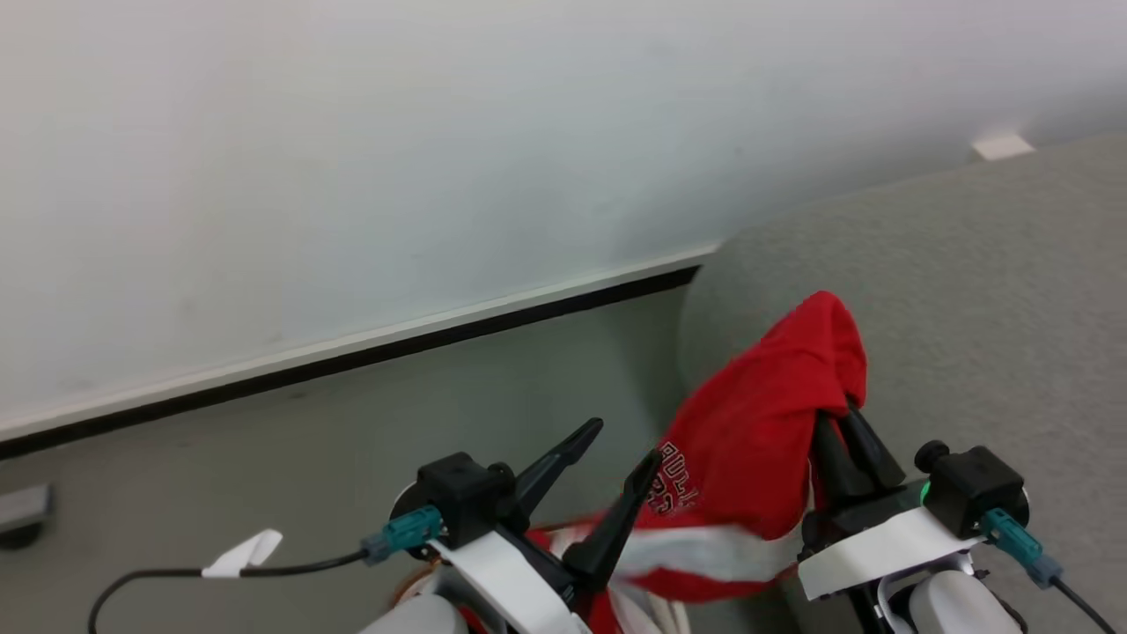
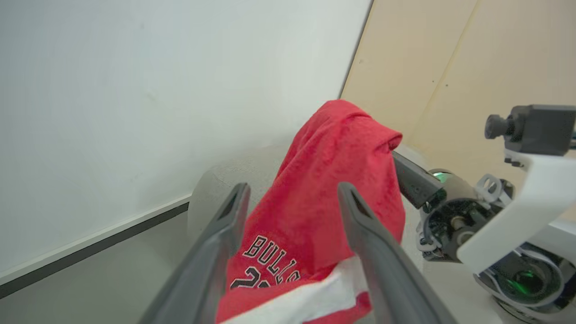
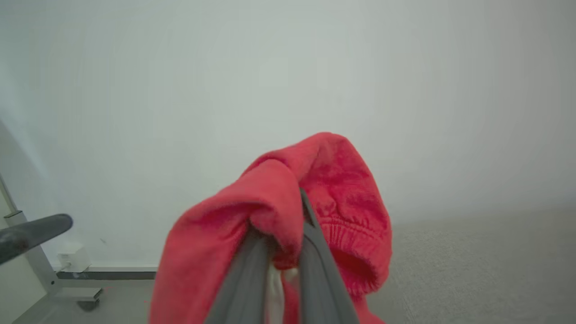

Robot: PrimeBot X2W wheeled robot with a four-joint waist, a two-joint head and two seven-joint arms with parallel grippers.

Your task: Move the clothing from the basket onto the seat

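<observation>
Hanging from the right gripper (image 1: pixel 847 412), a red garment (image 1: pixel 757 431) is held up in the air in front of the rounded corner of the grey seat (image 1: pixel 968 291). The two dark fingers of that gripper are pressed together on a bunched fold at the top of the cloth. In the right wrist view the fold is seen wrapped over the fingertips (image 3: pixel 302 198), with a ribbed, gathered hem just beside them. The fabric is soft and slightly fuzzy, and it is draped in a peak from which it falls down and towards the robot's left. Black lettering outlined in white, reading "BULLS", is printed on its lower part, with part of a number below it. A broad white band edged in red is seen along its bottom, somewhat blurred. Whether the hanging cloth touches the seat cannot be told.

The left gripper (image 1: pixel 625 442) is held with its fingers spread wide apart and nothing is clamped between them. In the left wrist view the garment is seen past and between the two fingers (image 2: pixel 360 225), close to them. Whether it brushes either one cannot be told.

More red and white cloth is glimpsed at the bottom edge of the head view, between the two arms. A pale wall (image 1: pixel 352 132) with a dark baseboard (image 1: pixel 352 357) is seen behind, above a grey floor (image 1: pixel 396 423).
</observation>
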